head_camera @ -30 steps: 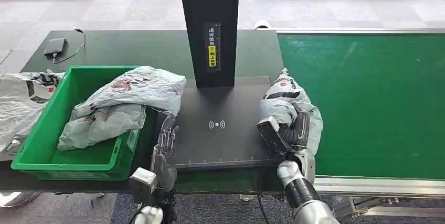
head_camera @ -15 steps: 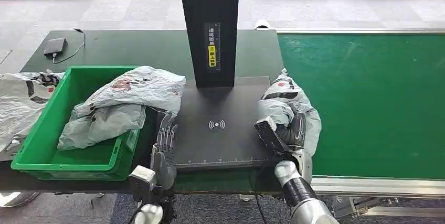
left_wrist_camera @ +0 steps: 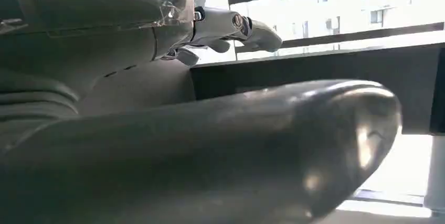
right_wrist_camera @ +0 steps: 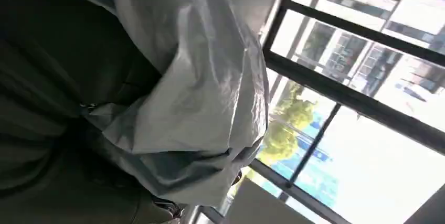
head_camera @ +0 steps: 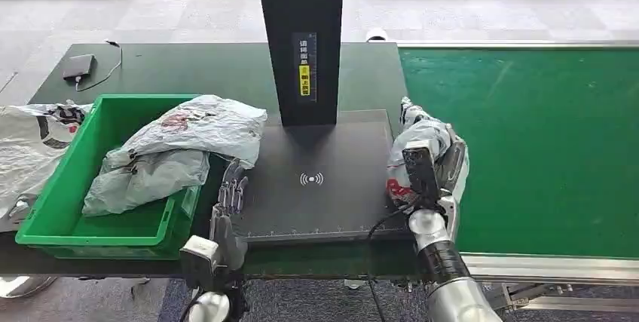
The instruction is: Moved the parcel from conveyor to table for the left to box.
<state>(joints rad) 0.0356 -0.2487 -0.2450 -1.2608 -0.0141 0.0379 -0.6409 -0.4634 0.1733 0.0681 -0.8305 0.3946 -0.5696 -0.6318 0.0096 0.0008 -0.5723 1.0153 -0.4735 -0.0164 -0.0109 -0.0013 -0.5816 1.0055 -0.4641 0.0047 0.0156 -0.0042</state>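
The grey parcel (head_camera: 428,148) is clutched in the right hand (head_camera: 431,173) at the seam between the green conveyor (head_camera: 542,141) and the black scanner plate (head_camera: 316,179), seemingly lifted a little, though that is hard to judge. The scanner's black post (head_camera: 301,35) rises just behind the plate. Across the plate, the left hand (head_camera: 230,197) lies with its fingers apart, holding nothing, beside the green box (head_camera: 45,209), where two grey bags (head_camera: 181,148) are piled inside.

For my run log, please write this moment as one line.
right hand: grips grey parcel at scanner pad edge | left hand: empty, beside green bin | boxing: pending
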